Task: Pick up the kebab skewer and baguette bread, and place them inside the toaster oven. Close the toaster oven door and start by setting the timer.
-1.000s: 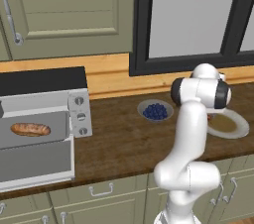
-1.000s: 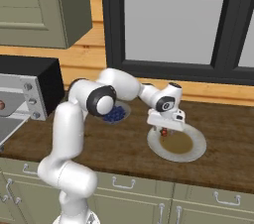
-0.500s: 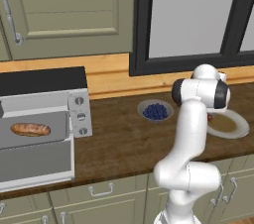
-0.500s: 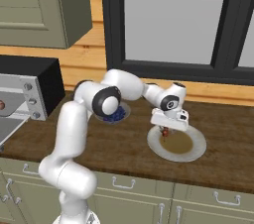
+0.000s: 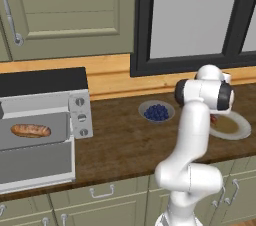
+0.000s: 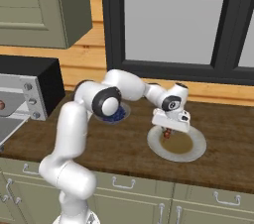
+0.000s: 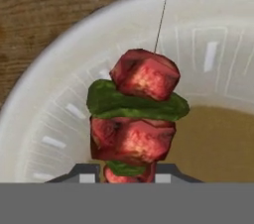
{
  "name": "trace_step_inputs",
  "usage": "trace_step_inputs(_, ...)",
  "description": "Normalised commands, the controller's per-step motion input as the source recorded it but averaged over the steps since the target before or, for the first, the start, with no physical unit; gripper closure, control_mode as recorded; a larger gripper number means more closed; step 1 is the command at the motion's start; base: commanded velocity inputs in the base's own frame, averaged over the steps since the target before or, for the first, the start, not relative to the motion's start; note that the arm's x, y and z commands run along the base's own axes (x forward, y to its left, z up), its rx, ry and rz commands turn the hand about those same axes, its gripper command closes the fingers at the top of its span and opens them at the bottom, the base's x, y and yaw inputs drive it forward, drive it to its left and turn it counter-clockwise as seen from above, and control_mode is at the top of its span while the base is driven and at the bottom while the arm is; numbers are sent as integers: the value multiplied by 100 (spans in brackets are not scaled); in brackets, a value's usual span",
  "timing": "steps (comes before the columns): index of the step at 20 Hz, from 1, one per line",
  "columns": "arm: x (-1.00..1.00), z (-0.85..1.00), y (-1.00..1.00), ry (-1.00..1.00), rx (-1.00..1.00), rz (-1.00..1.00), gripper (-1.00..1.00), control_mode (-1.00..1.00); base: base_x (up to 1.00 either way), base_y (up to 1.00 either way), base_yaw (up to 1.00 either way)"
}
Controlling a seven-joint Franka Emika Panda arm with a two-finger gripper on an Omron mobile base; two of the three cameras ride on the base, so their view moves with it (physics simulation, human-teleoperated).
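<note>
On the left side of the left base view, the toaster oven (image 5: 42, 115) stands on the wooden counter (image 5: 120, 140) with its black top and a column of 3 round knobs (image 5: 81, 117) on the front. The toaster oven door (image 5: 35, 166) is folded down and open, and the baguette bread (image 5: 31, 130) lies inside the oven. Near the middle of the counter there is a small bowl of blueberries (image 5: 156, 112), and at the right a white plate (image 5: 235, 129) is partly hidden behind the arm; a little red is visible at the plate's near edge, just beside the arm. From the right base view, the arm reaches over the counter to the plate (image 6: 193, 149), and the gripper (image 6: 167, 132) points down at the left part of the plate, where the kebab skewer (image 6: 166, 135) appears as a small red-brown piece between the finger tips. The bowl of blueberries (image 6: 117, 114) is behind the arm's elbow, and the oven (image 6: 30, 86) is at the left edge. Seen from the hand view, the skewer (image 7: 139, 114) stands over the white plate (image 7: 54, 104), with red meat chunks and green pieces on a thin stick. Its lower end sits between the 2 dark finger tips (image 7: 83, 173), which are clenched on it from both sides.
</note>
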Motion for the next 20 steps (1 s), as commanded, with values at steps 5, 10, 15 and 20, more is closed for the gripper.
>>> trace_step_inputs(5,-47,25,-9,-18,12,-9,100,-100,0,0,0)
trace_step_inputs(10,-61,67,0,-28,27,-36,100,-100,0,0,0)
trace_step_inputs(15,-44,64,56,-13,8,-38,100,-100,0,0,0)
trace_step_inputs(20,-15,66,100,4,-1,-31,100,-100,0,0,0)
